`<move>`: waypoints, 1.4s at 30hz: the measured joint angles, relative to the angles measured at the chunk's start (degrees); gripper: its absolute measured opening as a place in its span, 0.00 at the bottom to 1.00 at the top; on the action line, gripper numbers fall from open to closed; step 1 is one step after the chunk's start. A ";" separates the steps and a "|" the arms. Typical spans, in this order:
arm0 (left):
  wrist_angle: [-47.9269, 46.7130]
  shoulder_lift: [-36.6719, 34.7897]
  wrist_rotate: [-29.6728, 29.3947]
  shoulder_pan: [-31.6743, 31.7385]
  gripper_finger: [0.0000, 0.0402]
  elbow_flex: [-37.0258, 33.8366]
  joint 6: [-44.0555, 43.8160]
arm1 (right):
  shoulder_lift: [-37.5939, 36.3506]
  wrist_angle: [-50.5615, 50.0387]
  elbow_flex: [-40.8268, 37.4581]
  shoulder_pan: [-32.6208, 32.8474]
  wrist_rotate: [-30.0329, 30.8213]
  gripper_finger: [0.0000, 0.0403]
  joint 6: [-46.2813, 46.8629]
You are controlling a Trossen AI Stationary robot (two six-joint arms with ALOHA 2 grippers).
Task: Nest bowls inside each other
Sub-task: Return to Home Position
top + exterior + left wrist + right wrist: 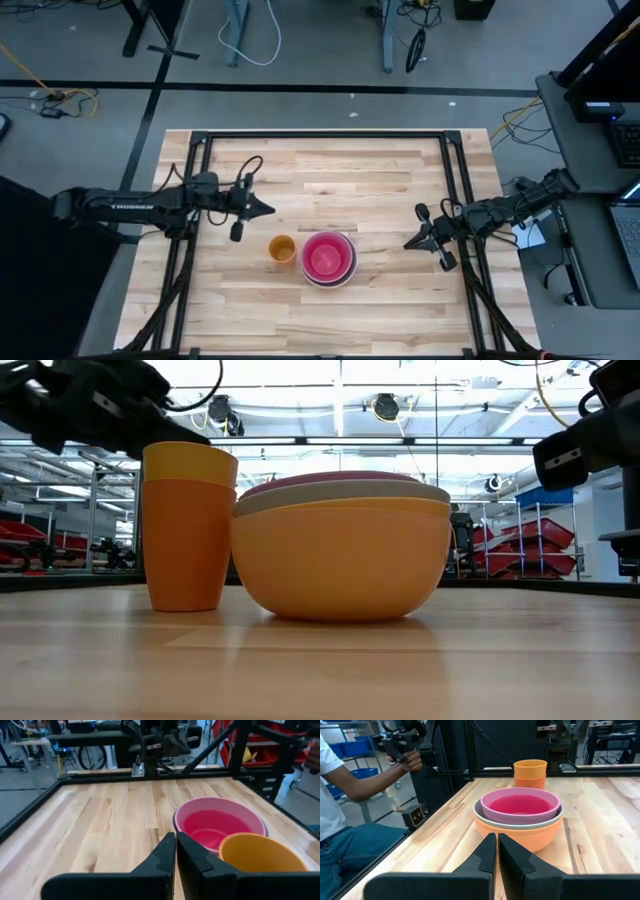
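The bowls point(329, 258) stand nested in one stack at the middle of the table: a magenta-pink bowl point(520, 805) on top, a pale grey-green one point(485, 816) under it, an orange one point(340, 565) at the bottom, resting on the tabletop. Stacked orange cups point(282, 249) stand just left of them. My left gripper point(270, 210) is shut and empty, up and to the left of the cups. My right gripper point(408, 245) is shut and empty, to the right of the stack. In each wrist view the fingers point(176, 851) point(497, 851) are closed together.
A black frame point(320, 135) runs around the tabletop. In the right wrist view a person sits beyond the table's edge point(350, 795), holding a dark device point(402, 745). Bare wood lies on the near and far sides of the stack.
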 joint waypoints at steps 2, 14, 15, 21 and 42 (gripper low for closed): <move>-0.12 -3.04 -0.01 -0.02 0.00 -1.43 -1.17 | -1.49 -1.41 0.00 -0.23 0.07 0.00 0.17; -14.36 -21.46 -6.88 -0.04 0.00 -5.00 -6.30 | -8.77 -6.13 0.03 -0.44 0.04 0.00 -0.29; -15.60 -22.83 -8.00 -0.04 0.00 -5.00 -6.33 | -8.96 -6.12 0.04 -0.46 0.04 0.00 -0.47; -21.90 -29.77 -11.53 -0.49 0.00 -5.23 -7.79 | -9.05 -6.21 0.04 -2.26 1.17 0.00 -0.45; -19.78 -37.61 -17.89 -9.35 0.00 -12.02 -6.29 | -9.03 -6.19 0.04 -5.62 0.94 0.00 -1.96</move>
